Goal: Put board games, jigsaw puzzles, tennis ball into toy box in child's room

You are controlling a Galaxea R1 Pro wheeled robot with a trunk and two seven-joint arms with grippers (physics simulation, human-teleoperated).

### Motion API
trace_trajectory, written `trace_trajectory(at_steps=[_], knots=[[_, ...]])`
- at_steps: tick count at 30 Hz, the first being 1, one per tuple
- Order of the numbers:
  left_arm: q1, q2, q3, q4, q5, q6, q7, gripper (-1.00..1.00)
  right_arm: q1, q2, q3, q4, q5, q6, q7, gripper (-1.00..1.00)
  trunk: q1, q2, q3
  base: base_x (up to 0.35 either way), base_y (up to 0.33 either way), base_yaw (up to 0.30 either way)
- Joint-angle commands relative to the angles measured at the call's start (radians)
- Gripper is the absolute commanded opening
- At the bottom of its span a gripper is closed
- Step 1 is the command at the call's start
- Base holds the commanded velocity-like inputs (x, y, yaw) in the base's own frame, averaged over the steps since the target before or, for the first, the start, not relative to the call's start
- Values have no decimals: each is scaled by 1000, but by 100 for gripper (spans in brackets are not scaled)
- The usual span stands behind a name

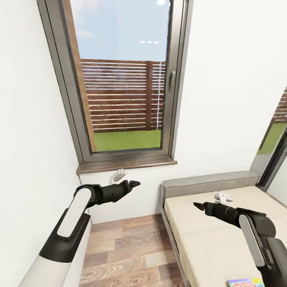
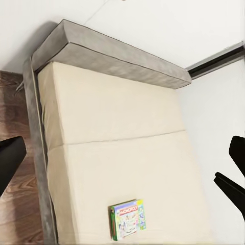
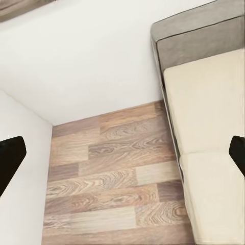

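Observation:
Two board games lie stacked on the cream mattress of the bed [image 2: 117,112]. The top box [image 2: 128,219] is printed white with a red band, and a green box edge [image 2: 111,224] shows beneath it. In the head view a corner of the board games [image 1: 245,282] peeks in at the bottom right of the bed [image 1: 207,243]. My left gripper [image 1: 134,183] is open and empty, held over the floor by the wall under the window. My right gripper [image 1: 197,205] is open and empty above the head end of the mattress. The table, toy box, jigsaw puzzles and tennis ball are out of view.
A tall window [image 1: 123,79] with a dark sill is set in the white wall ahead. The bed has a grey padded headboard [image 1: 207,184] and a grey side rail [image 3: 171,132]. Wood-plank floor [image 1: 127,247] runs between the left wall and the bed.

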Motion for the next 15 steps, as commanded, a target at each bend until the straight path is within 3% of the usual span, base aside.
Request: trace_trajectory(at_steps=[1, 15], knots=[[-1, 0, 0, -1, 10, 1, 10, 100, -1, 0, -1, -1, 5, 4, 8, 100, 1, -2, -2, 0, 1, -275], [-1, 0, 0, -1, 10, 1, 10, 100, -1, -1, -1, -1, 5, 5, 8, 100, 1, -2, -2, 0, 0, -281]])
